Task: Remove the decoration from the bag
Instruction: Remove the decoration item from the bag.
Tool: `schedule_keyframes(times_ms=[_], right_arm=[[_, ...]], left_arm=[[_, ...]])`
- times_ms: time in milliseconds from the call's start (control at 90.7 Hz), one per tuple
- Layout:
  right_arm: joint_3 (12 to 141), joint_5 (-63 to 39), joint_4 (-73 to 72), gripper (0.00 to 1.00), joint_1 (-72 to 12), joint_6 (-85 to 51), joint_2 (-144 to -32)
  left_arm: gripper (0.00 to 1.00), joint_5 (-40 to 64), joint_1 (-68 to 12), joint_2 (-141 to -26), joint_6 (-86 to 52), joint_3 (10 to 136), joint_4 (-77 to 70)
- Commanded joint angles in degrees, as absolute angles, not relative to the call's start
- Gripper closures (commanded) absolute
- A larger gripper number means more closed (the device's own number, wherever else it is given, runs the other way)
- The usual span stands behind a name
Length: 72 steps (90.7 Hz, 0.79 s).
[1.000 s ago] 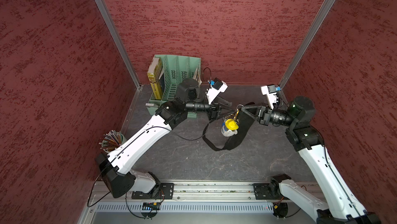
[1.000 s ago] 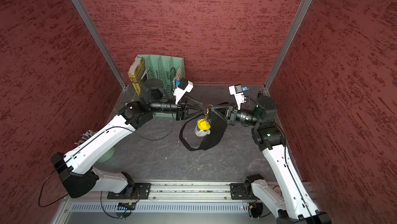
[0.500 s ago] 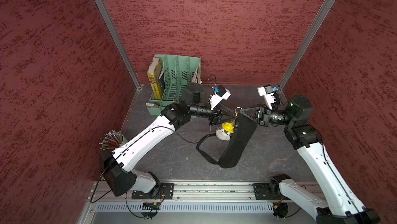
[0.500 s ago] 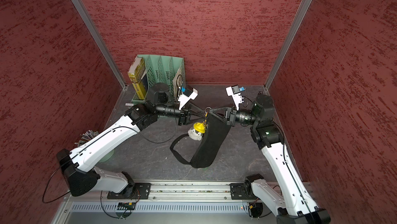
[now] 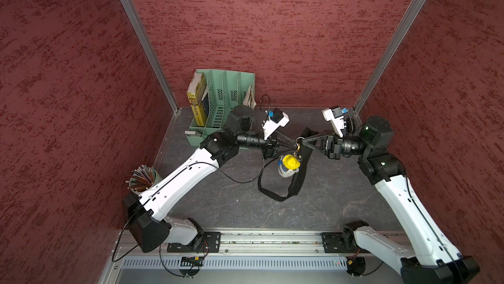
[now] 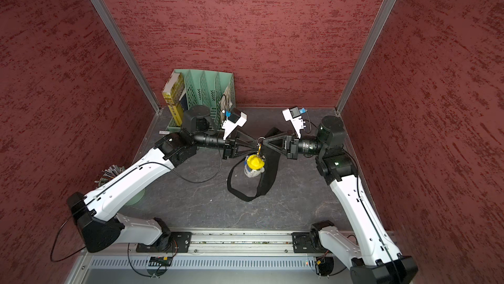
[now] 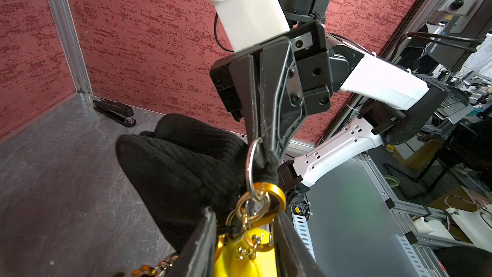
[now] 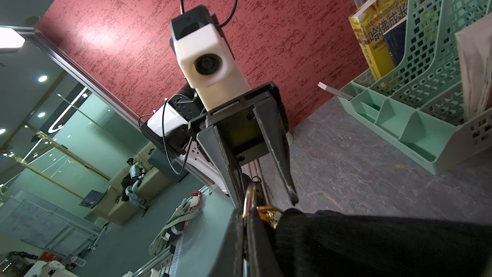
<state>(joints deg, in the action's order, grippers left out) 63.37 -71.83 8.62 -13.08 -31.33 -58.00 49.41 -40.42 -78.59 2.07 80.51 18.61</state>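
Observation:
The black bag (image 5: 300,170) (image 6: 270,170) hangs in the air from a silver ring (image 7: 249,166) at its top. My right gripper (image 5: 302,142) (image 8: 246,217) is shut on that ring. The decoration (image 5: 289,162) (image 6: 255,161), a small figure with a yellow hard hat, dangles beside the bag from a gold clasp (image 7: 277,196) hooked to the ring. My left gripper (image 5: 294,147) (image 7: 245,217) faces the right one tip to tip, and its jaws are closed in on the gold clasp from both sides. The bag's strap (image 5: 270,190) hangs in a loop above the table.
A green file organizer (image 5: 223,105) with books stands at the back left, just behind the left arm. A cup of pencils (image 5: 141,179) sits by the left wall. A black stapler (image 7: 114,110) lies in the far right corner. A black cable (image 5: 240,179) sags under the left arm.
The left gripper stayed close to the right gripper's tips and its jaws narrowed around the clasp. The bag and the figure swung and hang a little lower.

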Motion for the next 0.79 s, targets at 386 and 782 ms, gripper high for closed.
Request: schedule_keyframes(times_ms=[386, 782], right_arm=[[66.9, -75.1, 5.8, 1.0, -14.3, -29.8, -58.2], [66.9, -75.1, 7.4, 1.0, -14.7, -28.5, -58.0]], left_arm=[[0.65, 52.6, -42.9, -79.0, 4.1, 80.0, 18.3], [0.96, 48.7, -43.1, -77.9, 4.7, 80.4, 18.5]])
